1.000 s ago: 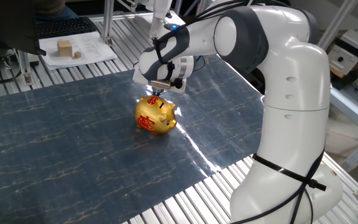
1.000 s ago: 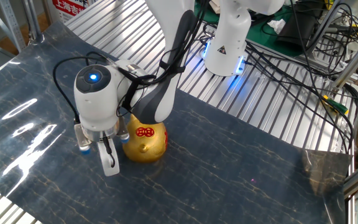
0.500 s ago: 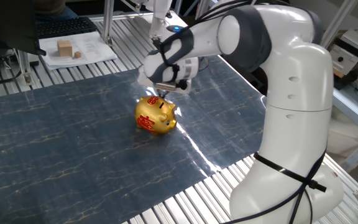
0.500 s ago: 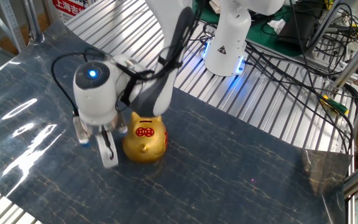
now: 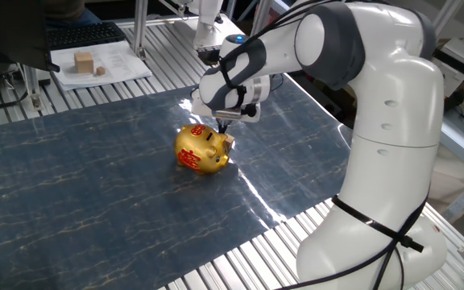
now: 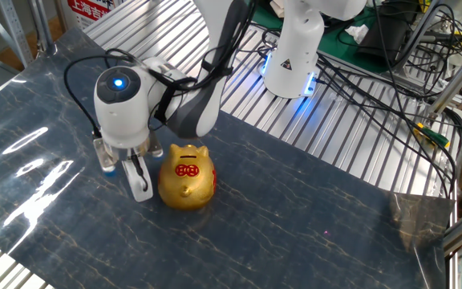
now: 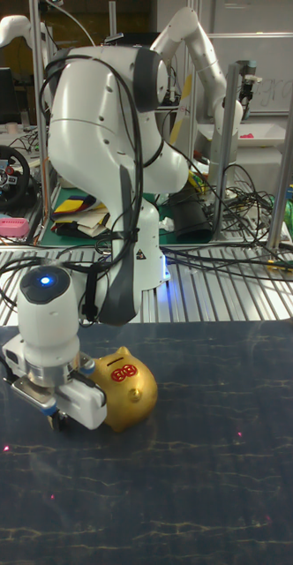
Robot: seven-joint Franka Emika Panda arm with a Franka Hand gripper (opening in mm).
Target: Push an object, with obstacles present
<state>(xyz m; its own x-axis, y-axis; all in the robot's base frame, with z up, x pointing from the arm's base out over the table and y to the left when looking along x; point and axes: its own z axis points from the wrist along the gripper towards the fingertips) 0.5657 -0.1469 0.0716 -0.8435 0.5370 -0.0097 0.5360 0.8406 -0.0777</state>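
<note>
The obstacle, a shiny gold piggy bank (image 5: 200,150) with red markings, stands on the dark blue mat (image 5: 95,185). It also shows in the other fixed view (image 6: 187,177) and in the tall view (image 7: 127,377). My gripper (image 5: 221,126) points down just behind the pig's right side, its fingers together with nothing held. A tiny tan piece (image 5: 229,142) that looks like the object sits against the pig below the fingertips. In the other fixed view the gripper (image 6: 140,189) stands close beside the pig's left and the object is hidden.
Larger pale wooden blocks (image 5: 84,61) lie on white paper at the back left, beside a keyboard (image 5: 83,34). Ribbed metal table (image 5: 240,258) surrounds the mat. The arm's base (image 6: 292,52) and a bundle of cables (image 6: 391,88) stand behind.
The gripper has shifted about 25 pixels to the right in the one fixed view, from over the pig's back to its right side. The pig has not moved.
</note>
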